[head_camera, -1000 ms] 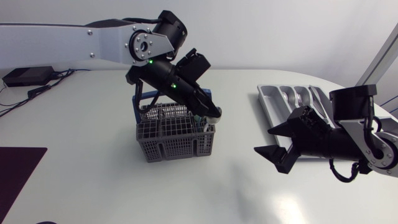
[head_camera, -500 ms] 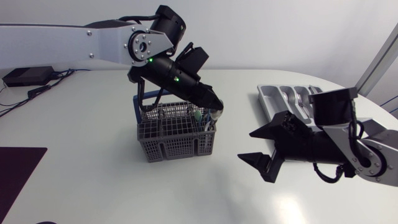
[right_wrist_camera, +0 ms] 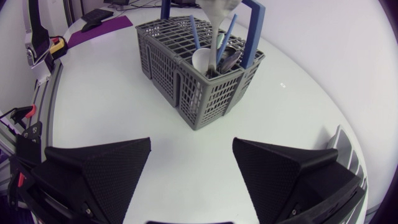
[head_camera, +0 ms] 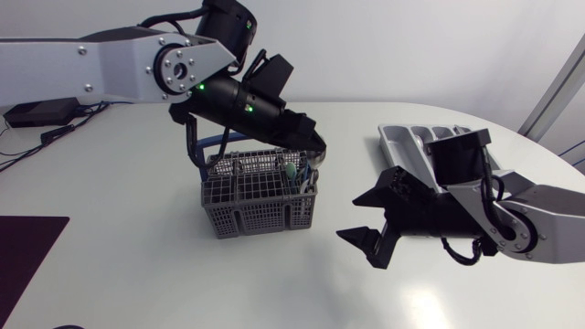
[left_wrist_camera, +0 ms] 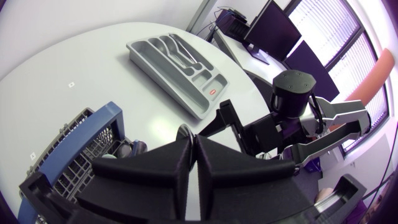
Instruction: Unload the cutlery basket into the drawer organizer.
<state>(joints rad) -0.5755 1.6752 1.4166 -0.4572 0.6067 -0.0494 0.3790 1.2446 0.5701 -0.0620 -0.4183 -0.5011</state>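
**L gripper closed over basket, R gripper waiting open**

Your left gripper (left_wrist_camera: 194,155) has its fingers pressed together, w/ only a thin seam btw them. No view shows whether a slim handle is nipped in that seam, so treat that as unknown. It sits just above the cutlery basket (head_camera: 259,196), at the end toward your R arm, angled down at the compartments. My read: it's placed there to draw one piece up and out.

The basket stands upright on the table (head_camera: 137,265) w/ its blue handle (right_wrist_camera: 252,31) raised. Inside are blue-handled pieces (right_wrist_camera: 194,34) and a pale piece (right_wrist_camera: 217,37) that rises past the rim.

Your right gripper (head_camera: 361,228) is spread wide and neither holds nor touches anything. It hovers over the table btw basket and drawer organizer (head_camera: 388,146), fingers facing the basket. It's prob. parked to receive a handover or to keep clear of the L arm, but that's a guess. The organizer lies well apart from the basket, partly hidden by the R arm in head view.
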